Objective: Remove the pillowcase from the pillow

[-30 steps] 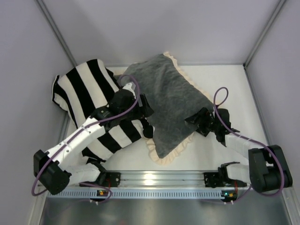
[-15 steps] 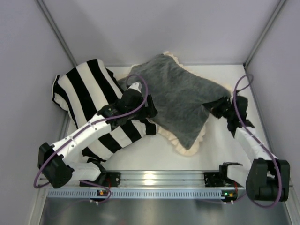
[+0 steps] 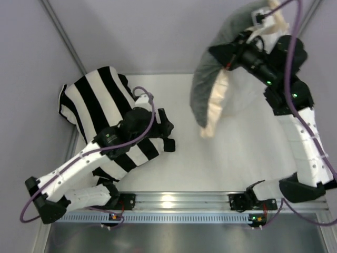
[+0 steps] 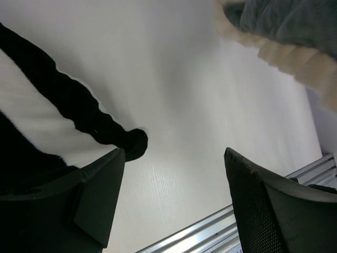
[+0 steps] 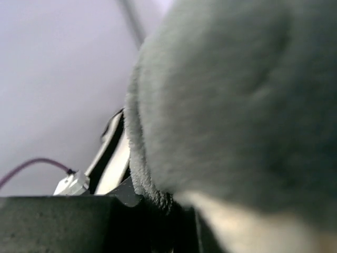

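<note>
The pillowcase [image 3: 208, 79], fuzzy dark grey with a cream frill [image 3: 216, 105], hangs in the air at the back right. My right gripper [image 3: 227, 52] is shut on its upper edge; the right wrist view is filled with grey fuzz [image 5: 226, 95] pinched at the gripper [image 5: 168, 211]. The pillow is hidden; I cannot tell whether it is inside. High over the bare table, my left gripper [image 3: 166, 129] stands open and empty [image 4: 174, 153], beside a corner of the striped cushion. The hanging frill [image 4: 284, 55] shows at the top right of the left wrist view.
A black-and-white striped cushion [image 3: 97, 103] lies at the left under my left arm, and its corner [image 4: 31, 132] lies below the left finger. A metal rail [image 3: 174, 203] runs along the near edge. Grey walls close the back and both sides.
My right gripper shut on the pillowcase's right edge and swung it up off the table to the back right. The left gripper rose a little beside the striped cushion.
</note>
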You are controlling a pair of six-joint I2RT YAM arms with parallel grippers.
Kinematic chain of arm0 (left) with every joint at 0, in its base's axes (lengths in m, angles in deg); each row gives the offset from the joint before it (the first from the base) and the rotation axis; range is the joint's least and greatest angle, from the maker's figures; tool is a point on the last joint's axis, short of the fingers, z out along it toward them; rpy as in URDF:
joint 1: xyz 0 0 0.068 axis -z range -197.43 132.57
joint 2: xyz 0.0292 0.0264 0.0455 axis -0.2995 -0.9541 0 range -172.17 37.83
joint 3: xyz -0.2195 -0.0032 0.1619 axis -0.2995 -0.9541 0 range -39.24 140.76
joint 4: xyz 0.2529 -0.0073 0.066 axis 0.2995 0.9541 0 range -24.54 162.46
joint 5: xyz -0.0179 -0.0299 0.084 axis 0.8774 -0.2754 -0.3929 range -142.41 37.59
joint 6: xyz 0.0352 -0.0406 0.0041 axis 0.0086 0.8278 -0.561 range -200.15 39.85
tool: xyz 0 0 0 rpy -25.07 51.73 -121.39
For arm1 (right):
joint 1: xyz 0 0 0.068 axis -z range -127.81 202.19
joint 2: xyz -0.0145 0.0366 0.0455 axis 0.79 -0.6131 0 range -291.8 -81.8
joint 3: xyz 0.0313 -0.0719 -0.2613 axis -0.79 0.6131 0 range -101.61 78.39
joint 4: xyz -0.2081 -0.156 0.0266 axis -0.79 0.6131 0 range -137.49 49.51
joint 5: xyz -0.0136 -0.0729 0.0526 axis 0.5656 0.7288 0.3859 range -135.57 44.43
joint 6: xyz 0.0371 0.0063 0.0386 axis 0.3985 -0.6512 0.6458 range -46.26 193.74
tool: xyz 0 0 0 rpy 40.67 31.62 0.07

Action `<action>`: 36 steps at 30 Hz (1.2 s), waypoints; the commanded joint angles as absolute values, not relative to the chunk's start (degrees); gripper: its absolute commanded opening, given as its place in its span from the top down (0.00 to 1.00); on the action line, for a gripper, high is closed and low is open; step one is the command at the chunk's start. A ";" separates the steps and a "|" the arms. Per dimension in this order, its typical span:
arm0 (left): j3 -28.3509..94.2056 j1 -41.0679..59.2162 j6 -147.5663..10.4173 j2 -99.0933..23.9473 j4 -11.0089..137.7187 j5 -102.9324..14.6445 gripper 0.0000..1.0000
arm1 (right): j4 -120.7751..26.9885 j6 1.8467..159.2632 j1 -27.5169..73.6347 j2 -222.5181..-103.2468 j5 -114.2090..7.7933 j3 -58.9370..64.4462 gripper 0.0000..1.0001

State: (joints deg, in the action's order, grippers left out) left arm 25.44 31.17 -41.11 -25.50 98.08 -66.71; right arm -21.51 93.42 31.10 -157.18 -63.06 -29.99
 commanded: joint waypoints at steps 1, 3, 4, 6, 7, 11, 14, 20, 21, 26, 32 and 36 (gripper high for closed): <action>26.76 31.18 -39.65 -17.21 102.62 -72.09 0.21 | -20.51 83.77 14.97 -169.73 -66.93 -39.64 1.00; 26.68 31.18 -38.59 -13.43 104.12 -72.97 0.23 | -19.29 83.32 11.77 -175.12 -65.52 -43.59 1.00; 26.50 31.18 -37.10 -12.02 105.61 -73.58 0.24 | -18.14 83.15 9.93 -180.19 -64.39 -45.08 0.96; 26.32 31.18 -35.51 -7.55 107.02 -75.78 0.25 | -17.96 83.76 9.30 -183.74 -64.20 -45.54 0.48; 26.06 31.18 -34.37 -6.21 107.47 -76.48 0.25 | -17.61 84.11 9.38 -186.63 -62.89 -45.71 0.34; 26.84 31.18 -33.57 -3.56 109.39 -77.63 0.25 | -16.29 83.33 9.30 -186.49 -57.00 -41.43 0.05; 27.64 31.18 -32.69 -4.96 109.67 -76.67 0.25 | -16.64 82.62 9.47 -181.31 -53.58 -36.34 0.03; 29.13 31.18 -32.69 -10.41 109.58 -76.58 0.25 | -19.18 90.34 17.36 -165.93 -45.21 -15.80 0.04; 30.79 31.18 -33.65 -13.55 109.58 -76.05 0.25 | -20.23 91.48 19.82 -163.48 -47.56 -12.87 0.04; 35.37 31.27 -36.55 -25.51 106.78 -69.74 0.25 | -22.44 93.86 35.20 -164.85 -52.33 -3.27 0.06; 39.15 31.44 -40.60 -42.83 96.59 -63.05 0.25 | -22.17 91.41 39.53 -174.34 -45.83 -6.07 0.07; 40.65 31.44 -42.53 -52.40 92.37 -62.77 0.26 | -22.26 90.97 39.53 -181.19 -46.27 -8.44 0.10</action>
State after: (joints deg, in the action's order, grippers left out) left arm 37.68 31.26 -39.55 -48.88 98.95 -64.83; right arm -20.86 91.78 39.34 -179.19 -47.41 -4.88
